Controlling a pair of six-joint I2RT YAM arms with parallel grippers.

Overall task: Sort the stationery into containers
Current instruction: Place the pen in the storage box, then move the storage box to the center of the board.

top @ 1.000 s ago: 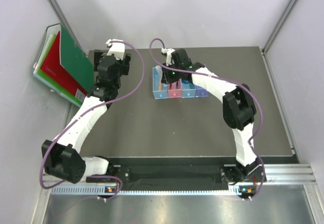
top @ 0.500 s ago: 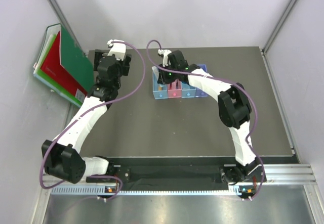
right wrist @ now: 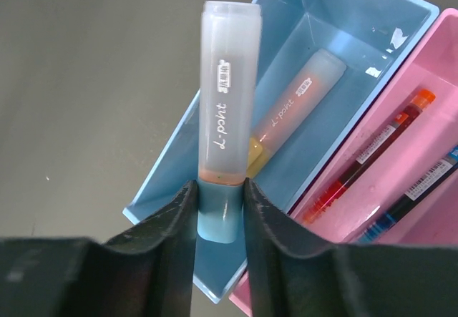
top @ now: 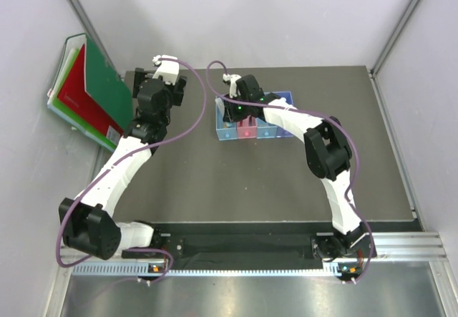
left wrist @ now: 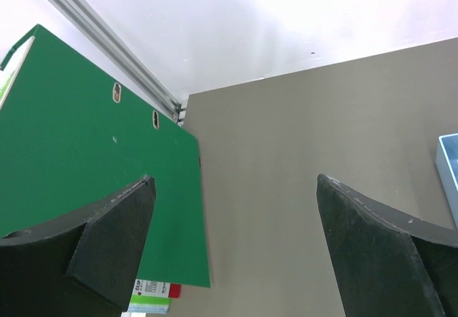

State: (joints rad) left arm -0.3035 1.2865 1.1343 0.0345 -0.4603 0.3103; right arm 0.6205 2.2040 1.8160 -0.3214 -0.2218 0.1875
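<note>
My right gripper (right wrist: 218,202) is shut on the light-blue end of a light-blue stick (right wrist: 229,81) with a frosted cap. The stick hangs over the near left edge of the light-blue bin (right wrist: 343,6), tilted across its wall. Inside that bin lies a yellow-pink stick (right wrist: 290,113). The pink bin (right wrist: 433,95) beside it holds a red-black pen (right wrist: 365,159) and a blue pen (right wrist: 408,197). From above, the right gripper (top: 230,113) sits over the left end of the containers (top: 275,132). My left gripper (left wrist: 236,188) is open and empty, above bare table near the green folder (left wrist: 71,138).
Green (top: 104,81) and red (top: 75,102) folders lean at the table's far left, just left of the left gripper (top: 159,84). A corner of the light-blue bin (left wrist: 449,167) shows at the right edge of the left wrist view. Walls close in the back and both sides.
My right gripper has moved down a little with the stick and is now over the light-blue bin. The left arm has stayed put.
</note>
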